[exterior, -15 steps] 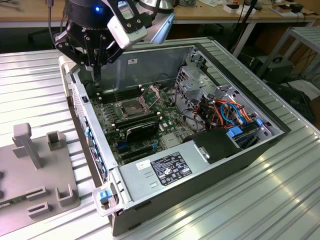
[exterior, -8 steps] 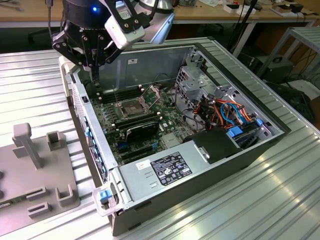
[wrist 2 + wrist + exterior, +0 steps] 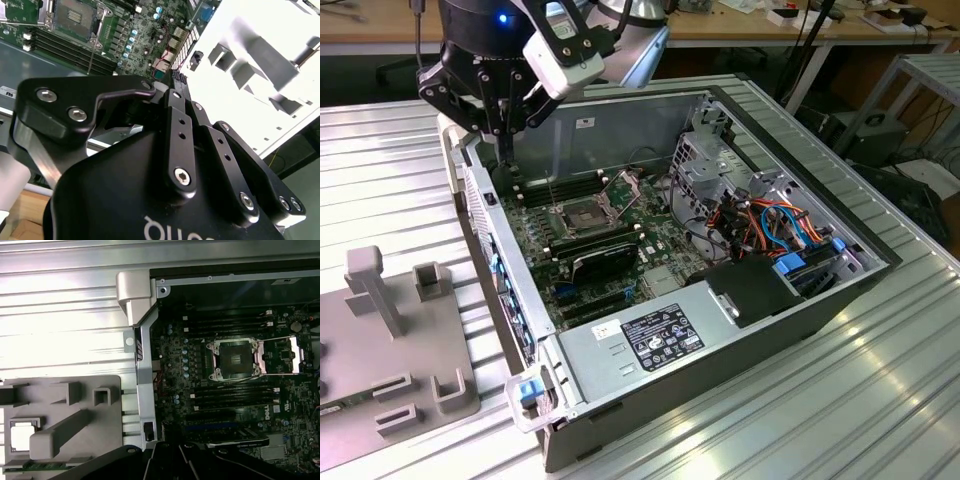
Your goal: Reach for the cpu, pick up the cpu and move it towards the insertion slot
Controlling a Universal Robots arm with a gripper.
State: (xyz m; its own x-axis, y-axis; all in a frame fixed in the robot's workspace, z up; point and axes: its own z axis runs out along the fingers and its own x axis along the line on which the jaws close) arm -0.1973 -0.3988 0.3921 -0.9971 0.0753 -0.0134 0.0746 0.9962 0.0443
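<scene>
The cpu (image 3: 22, 434), a pale square chip, lies in a square pocket of the grey holder plate (image 3: 70, 405) beside the computer case in the first wrist view. My gripper (image 3: 506, 150) hangs over the case's far corner on the exterior view's left, well away from the cpu. Its fingers (image 3: 176, 82) look pressed together with nothing between them. The insertion slot (image 3: 582, 216) sits on the green board with its load plate (image 3: 624, 186) swung up. It also shows as the insertion slot (image 3: 235, 359) with a dark centre, and as the insertion slot (image 3: 75, 15).
The open computer case (image 3: 650, 110) holds memory slots (image 3: 230, 392), a black card (image 3: 605, 262), cables (image 3: 770, 225) and a power supply (image 3: 660, 340). The holder plate (image 3: 390, 350) has raised posts. Ribbed metal table (image 3: 840, 400) all around.
</scene>
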